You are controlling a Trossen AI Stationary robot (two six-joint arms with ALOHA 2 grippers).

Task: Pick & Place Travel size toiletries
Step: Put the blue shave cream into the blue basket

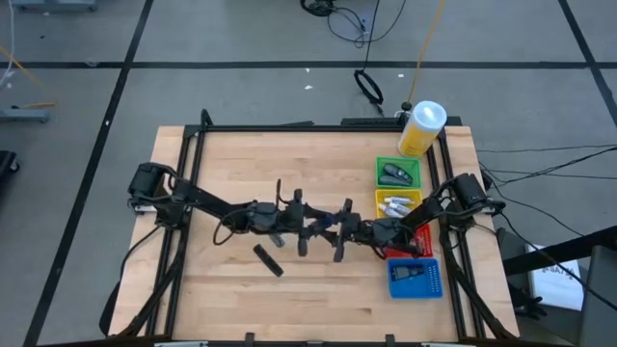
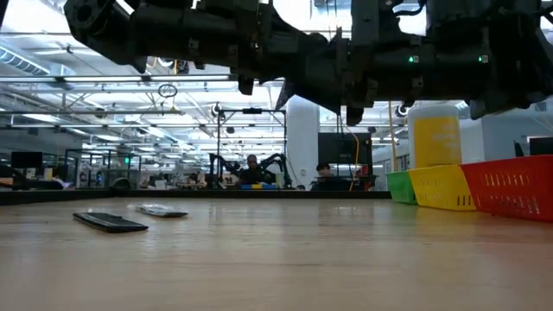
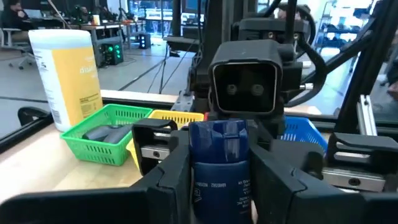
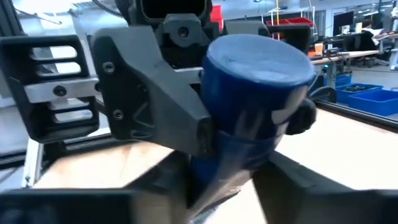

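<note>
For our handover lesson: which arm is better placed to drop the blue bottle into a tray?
Right. The right pincer meets the left pincer at the blue bottle, and the trays lie on its side.

left gripper [image 1: 303,234] | right gripper [image 1: 342,231] | facing mid-table, fingers apparently clamped

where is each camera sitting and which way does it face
High: above the table, facing straight down; both dark arms meet mid-table, left hand and right hand close together.
Low: at tabletop height, facing level across the wooden table into the room; arms overhead.
Left wrist: on the left arm, facing the right arm; its hand grips a dark blue cylindrical bottle.
Right wrist: on the right arm, facing back at the left hand.
Shared: both wrist views show the bottle.
</note>
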